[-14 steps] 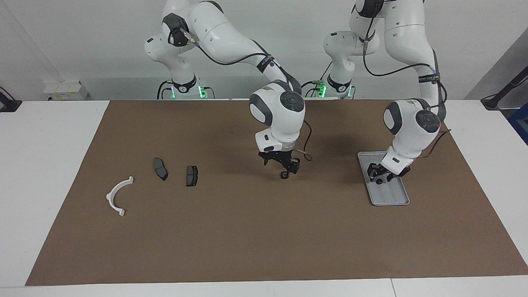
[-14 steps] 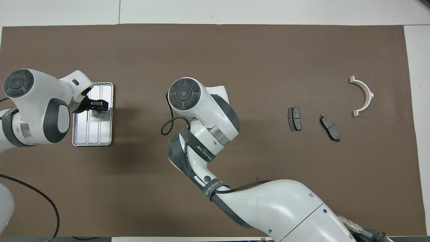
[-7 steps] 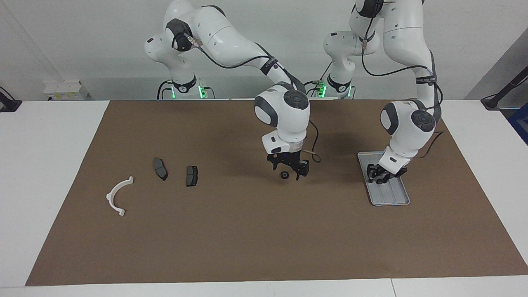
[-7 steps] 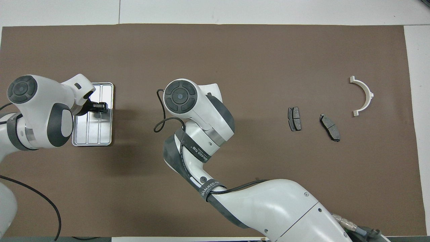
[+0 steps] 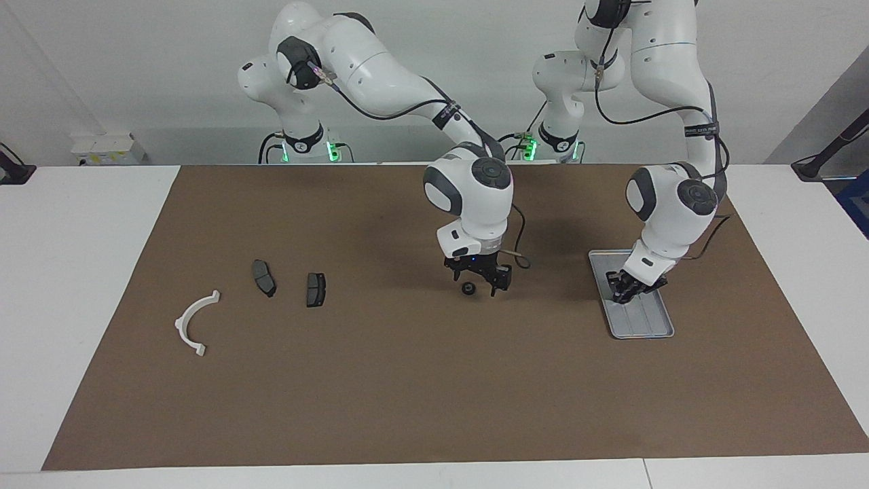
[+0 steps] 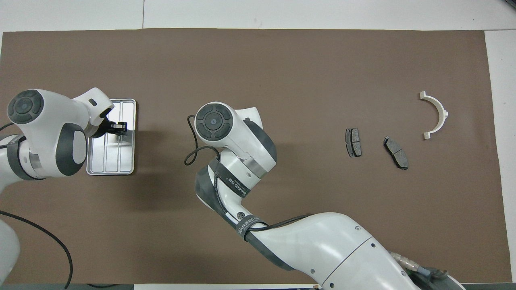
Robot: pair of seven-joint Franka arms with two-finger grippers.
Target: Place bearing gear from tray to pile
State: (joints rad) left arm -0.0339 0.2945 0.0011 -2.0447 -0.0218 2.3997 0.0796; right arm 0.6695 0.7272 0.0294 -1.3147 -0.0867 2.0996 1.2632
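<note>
The bearing gear (image 5: 468, 288), a small round black part, lies flat on the brown mat (image 5: 407, 380) mid-counter. The right hand (image 5: 477, 281) stands over it with its fingers spread, holding nothing; the overhead view hides both under the arm. The ribbed silver metal tray (image 5: 653, 331), long axis running 12 to 6, sits toward the left arm's end. The left hand (image 5: 626, 290) is low in it; its grip I cannot tell. At 3 o'clock from the gear lie two dark brake pads (image 5: 316, 289) and a white half-ring bracket (image 5: 192, 323).
</note>
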